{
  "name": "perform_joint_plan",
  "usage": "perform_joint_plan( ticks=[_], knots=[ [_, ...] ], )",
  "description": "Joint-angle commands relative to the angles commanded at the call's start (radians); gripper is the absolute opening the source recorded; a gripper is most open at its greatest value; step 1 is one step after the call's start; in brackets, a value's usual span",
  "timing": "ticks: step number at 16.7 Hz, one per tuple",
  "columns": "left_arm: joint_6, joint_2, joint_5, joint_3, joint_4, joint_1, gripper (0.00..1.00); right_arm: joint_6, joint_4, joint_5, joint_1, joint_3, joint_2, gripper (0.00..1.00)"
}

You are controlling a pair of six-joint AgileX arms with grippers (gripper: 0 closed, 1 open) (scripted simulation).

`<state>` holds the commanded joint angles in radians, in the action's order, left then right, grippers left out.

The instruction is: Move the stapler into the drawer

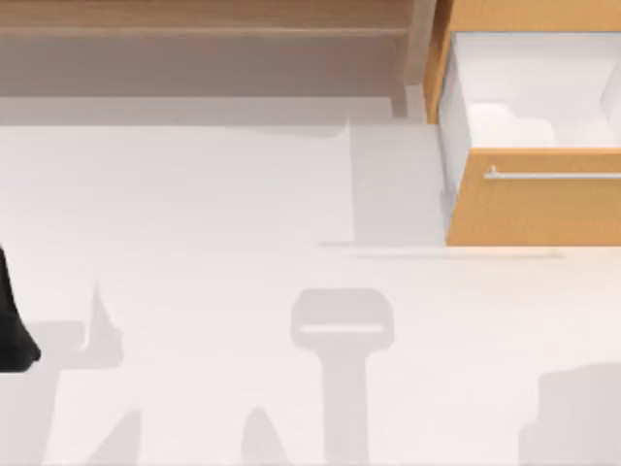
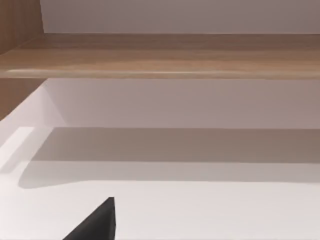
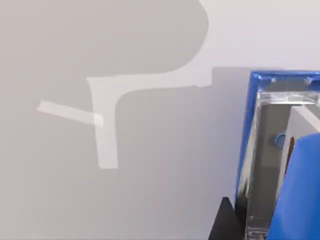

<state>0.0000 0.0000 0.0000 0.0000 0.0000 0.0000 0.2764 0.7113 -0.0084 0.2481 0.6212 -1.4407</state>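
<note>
While the drawer point(image 1: 529, 146) is standing open at the table's 2 o'clock, we are seeing the stapler point(image 3: 280, 155) close against our right wrist camera; grip uncertain.

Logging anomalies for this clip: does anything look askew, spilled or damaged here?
Nothing stands out. The drawer is pulled open and squarely aligned; the stapler looks intact in the right wrist view. No spills on the table.
</note>
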Motion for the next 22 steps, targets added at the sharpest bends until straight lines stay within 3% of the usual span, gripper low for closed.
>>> perform_joint_plan(
  ticks=[4, 12, 17, 22],
  knots=[
    [0.000, 0.000, 0.000, 0.000, 0.000, 0.000, 1.00, 0.001, 0.107, 0.000, 0.001, 0.043, 0.046, 0.00],
    [0.000, 0.000, 0.000, 0.000, 0.000, 0.000, 1.00, 0.017, 0.111, 0.011, -0.025, 0.109, 0.054, 0.00],
    [0.000, 0.000, 0.000, 0.000, 0.000, 0.000, 1.00, 0.058, 0.140, 0.046, -0.121, 0.420, 0.001, 0.00],
    [0.000, 0.000, 0.000, 0.000, 0.000, 0.000, 1.00, 0.031, 0.233, 0.061, -0.240, 0.873, -0.242, 0.00]
  ],
)
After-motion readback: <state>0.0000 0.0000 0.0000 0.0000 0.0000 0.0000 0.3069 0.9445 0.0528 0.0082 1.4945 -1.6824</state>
